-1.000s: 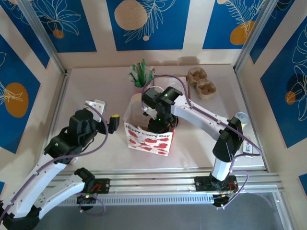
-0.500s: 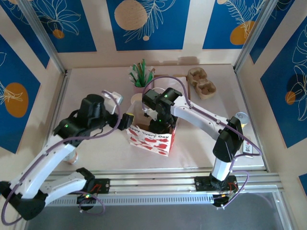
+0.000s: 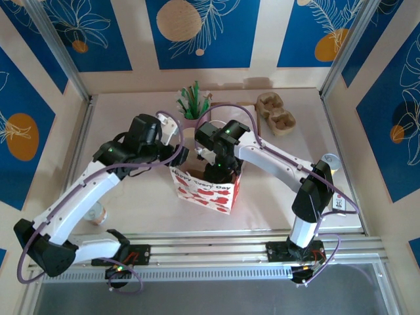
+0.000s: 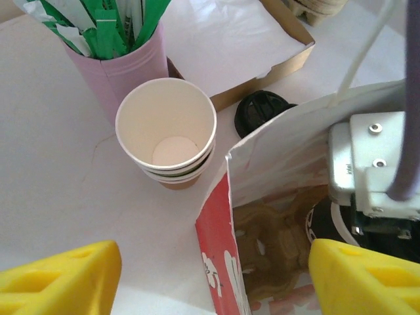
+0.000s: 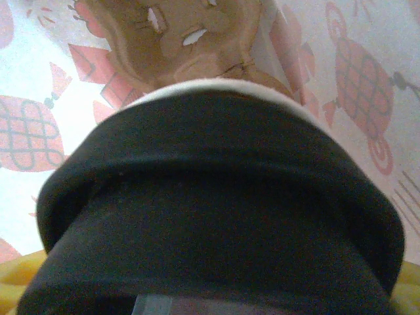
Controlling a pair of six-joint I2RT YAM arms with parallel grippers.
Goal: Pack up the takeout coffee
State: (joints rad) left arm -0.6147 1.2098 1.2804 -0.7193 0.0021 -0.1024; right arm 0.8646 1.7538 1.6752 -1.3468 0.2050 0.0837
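The red-and-white gift bag (image 3: 203, 189) stands open at the table's middle. My right gripper (image 3: 221, 170) reaches down into it, shut on the takeout coffee cup (image 5: 216, 216), whose black lid sits between the yellow fingers (image 5: 20, 283). Below the cup, on the bag's floor, lies a brown pulp carrier (image 5: 177, 33) (image 4: 275, 243). My left gripper (image 3: 179, 155) (image 4: 213, 283) is open at the bag's left rim. Its yellow fingers (image 4: 59, 275) straddle the bag wall (image 4: 226, 223), one outside and one over the inside. The cup (image 4: 326, 223) shows beneath the right gripper's body.
A stack of empty paper cups (image 4: 167, 134), a pink cup of green sticks (image 3: 191, 108), a loose black lid (image 4: 262, 111) and a box of white paper (image 4: 230, 39) stand just behind the bag. Pulp carriers (image 3: 275, 113) lie back right, a can (image 3: 330, 162) at right, a cup (image 3: 97, 214) front left.
My left arm has swung from the table's left side over to the bag's left rim, and its jaws have narrowed somewhat. The right arm has stayed in the bag.
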